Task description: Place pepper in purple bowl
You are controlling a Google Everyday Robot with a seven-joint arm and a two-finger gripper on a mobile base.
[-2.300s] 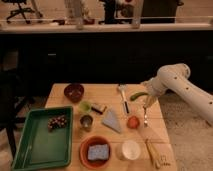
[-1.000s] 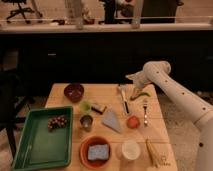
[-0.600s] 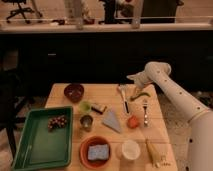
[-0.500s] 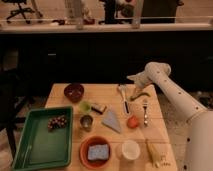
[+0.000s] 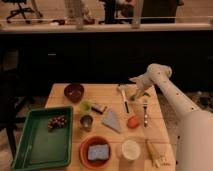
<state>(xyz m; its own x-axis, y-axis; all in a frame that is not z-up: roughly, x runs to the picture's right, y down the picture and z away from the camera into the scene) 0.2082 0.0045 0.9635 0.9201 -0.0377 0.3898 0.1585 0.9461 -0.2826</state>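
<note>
Camera view: gripper (image 5: 135,91) (spread) at pepper (image 5: 143,95)

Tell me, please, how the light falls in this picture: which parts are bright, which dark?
Camera view: dim, warm light on the wooden table; the background is almost black; the white arm is brightest; the tool, at the table's rear right by the pepper, is dimly lit; the purple bowl at rear left looks very dark.

pepper (image 5: 142,95) apparently beneath gripper (image 5: 135,93), purple bowl (image 5: 74,92) back-left
</note>
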